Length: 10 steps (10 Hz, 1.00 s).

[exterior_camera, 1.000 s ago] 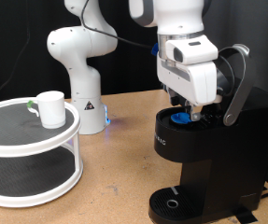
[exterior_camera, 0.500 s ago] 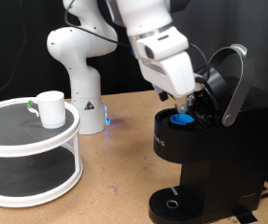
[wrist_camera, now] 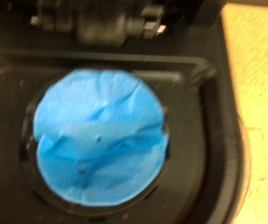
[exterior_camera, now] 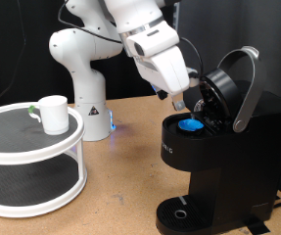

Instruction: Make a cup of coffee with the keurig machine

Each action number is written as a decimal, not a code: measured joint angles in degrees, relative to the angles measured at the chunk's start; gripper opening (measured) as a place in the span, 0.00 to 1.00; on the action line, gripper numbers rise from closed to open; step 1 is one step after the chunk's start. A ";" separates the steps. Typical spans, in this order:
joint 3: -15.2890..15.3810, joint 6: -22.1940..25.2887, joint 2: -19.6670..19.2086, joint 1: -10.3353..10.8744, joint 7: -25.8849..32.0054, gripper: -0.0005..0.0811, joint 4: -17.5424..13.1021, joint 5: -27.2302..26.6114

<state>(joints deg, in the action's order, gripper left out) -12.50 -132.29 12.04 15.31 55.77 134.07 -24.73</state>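
Observation:
The keurig machine [exterior_camera: 218,166] stands at the exterior view's right with its lid [exterior_camera: 228,86] raised. A pod with a blue top [exterior_camera: 190,123] sits in its open chamber. In the wrist view the blue pod top [wrist_camera: 101,135] fills the round holder, with no finger touching it. My gripper [exterior_camera: 182,98] hangs tilted just above the chamber, towards the exterior view's left, open and holding nothing. The cup [exterior_camera: 54,113], a white mug, stands on the top tier of a round white shelf [exterior_camera: 32,142] at the exterior view's left, far from the gripper.
The white arm base [exterior_camera: 81,73] stands behind the shelf on the wooden table [exterior_camera: 120,176]. The machine's round drip tray [exterior_camera: 184,212] is bare at the exterior view's bottom. The raised lid and its grey handle [exterior_camera: 246,93] stand close beside the gripper.
The gripper has lifted out of the pod chamber and swung up towards the exterior view's left, tilting as it went. The blue-topped pod stays in the chamber. The cup has not moved.

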 joint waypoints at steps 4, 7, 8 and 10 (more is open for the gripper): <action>-3.06 6.77 3.55 -0.45 0.88 0.99 -3.59 -4.81; -4.51 12.62 5.59 -0.86 -0.03 0.99 -7.41 -4.87; -4.98 14.33 6.00 -0.95 -0.05 0.99 -8.40 -4.87; -5.11 15.48 5.99 -1.13 0.03 0.99 -8.82 -4.87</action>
<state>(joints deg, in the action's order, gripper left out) -17.62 -116.81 18.03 14.18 55.80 125.25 -29.59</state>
